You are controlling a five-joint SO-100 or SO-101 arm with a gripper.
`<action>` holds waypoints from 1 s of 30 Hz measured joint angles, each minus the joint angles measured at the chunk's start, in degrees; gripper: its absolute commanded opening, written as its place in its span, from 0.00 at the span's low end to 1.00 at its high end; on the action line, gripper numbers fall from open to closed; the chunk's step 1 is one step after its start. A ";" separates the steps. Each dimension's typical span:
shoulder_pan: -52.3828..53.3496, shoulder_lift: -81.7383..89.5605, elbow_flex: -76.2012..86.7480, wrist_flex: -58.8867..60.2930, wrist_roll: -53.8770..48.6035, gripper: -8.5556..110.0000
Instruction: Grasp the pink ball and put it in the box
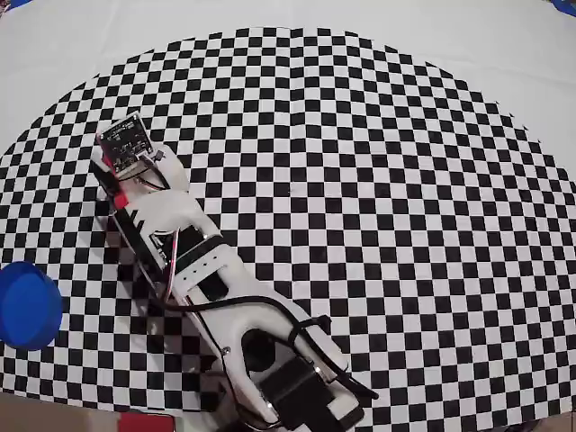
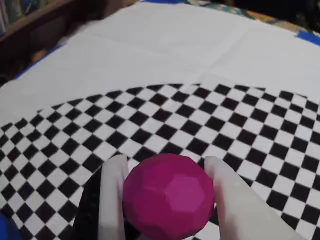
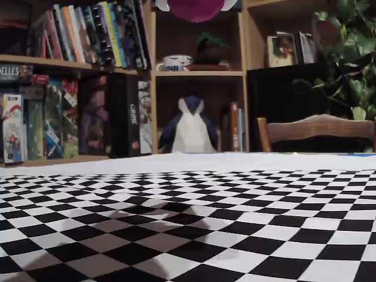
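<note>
The pink ball (image 2: 169,196) fills the lower middle of the wrist view, with my gripper (image 2: 165,161) shut on it and a white finger (image 2: 113,192) pressed against each side. In the fixed view the ball (image 3: 195,8) hangs at the top edge, well above the checkered cloth. From overhead the ball is hidden under the wrist camera board (image 1: 126,141). The box (image 1: 27,306), a round blue container, stands at the left edge of the overhead view, below and left of the gripper end of the arm.
A black-and-white checkered cloth (image 1: 360,207) covers the table, with plain white cloth (image 2: 165,45) beyond it. The arm's base (image 1: 288,387) sits at the bottom edge of the overhead view. Bookshelves (image 3: 76,76) and a wooden chair (image 3: 317,132) stand behind the table.
</note>
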 measured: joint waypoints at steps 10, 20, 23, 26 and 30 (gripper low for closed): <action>-7.82 0.00 0.18 0.00 0.00 0.07; -14.33 0.00 0.18 0.00 0.00 0.07; -16.08 0.00 0.18 0.00 0.00 0.07; -17.75 0.00 0.18 0.00 0.00 0.07; -19.78 0.00 0.18 0.00 0.00 0.07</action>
